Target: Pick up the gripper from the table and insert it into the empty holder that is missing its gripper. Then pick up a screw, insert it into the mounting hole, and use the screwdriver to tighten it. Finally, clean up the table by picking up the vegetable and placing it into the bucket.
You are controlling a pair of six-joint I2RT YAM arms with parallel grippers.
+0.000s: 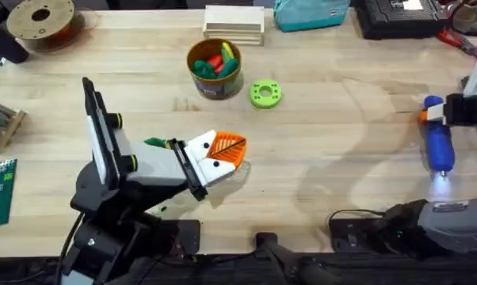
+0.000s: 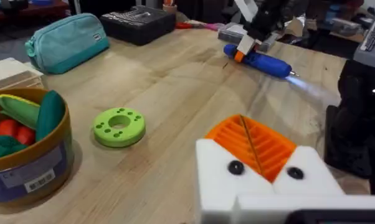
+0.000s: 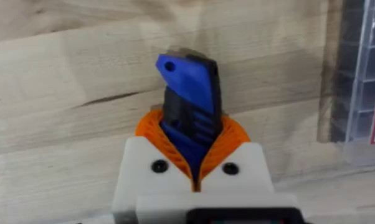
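Right gripper [image 3: 197,163] clamped on the screwdriver [image 1: 439,144] at the table's [image 1: 333,166] right edge. Left gripper [image 1: 223,154] pads together, seemingly empty. Risk: short grip, bit may swing.

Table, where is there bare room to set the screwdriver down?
The widest bare stretch of table lies between the left claw and the screwdriver held by the right claw. Another lies left of the bucket. It is crowded around the bucket and green disc.
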